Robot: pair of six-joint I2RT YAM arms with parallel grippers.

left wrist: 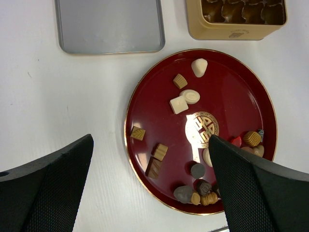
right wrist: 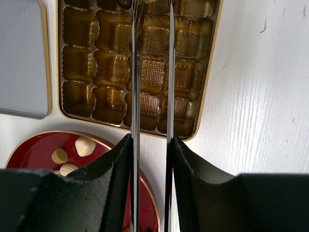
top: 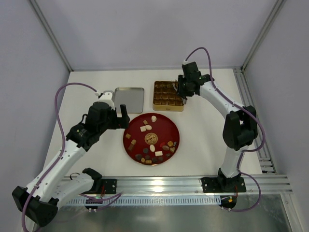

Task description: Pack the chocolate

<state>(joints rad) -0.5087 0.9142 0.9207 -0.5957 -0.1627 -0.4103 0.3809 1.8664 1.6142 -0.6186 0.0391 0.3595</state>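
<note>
Chocolates (top: 152,148) (left wrist: 178,104) lay scattered on the round red plate (top: 164,128) (left wrist: 227,96), most of them bunched toward its near right rim and a few cream and tan pieces toward the far side. The left gripper (top: 121,117) (left wrist: 149,193) hung over the plate's left edge with its jaws spread wide and nothing between them, so the plate's middle showed between its fingers in the wrist view. Beyond the plate, just clear of its far rim, stood the square gold tin (top: 169,109) (left wrist: 227,33) (right wrist: 206,82), and beside the tin's left edge lay the silver lid (top: 129,100) (left wrist: 110,24) (right wrist: 19,53), a thin strip of white table (top: 203,135) between them. The right gripper (top: 182,92) (right wrist: 151,9) hovered over the tin's right half, its thin blades set narrowly apart and running across the moulded cells; their tips left the frame, so whether they held a piece could not be told. Bare table lay open right of the tin and plate.
</note>
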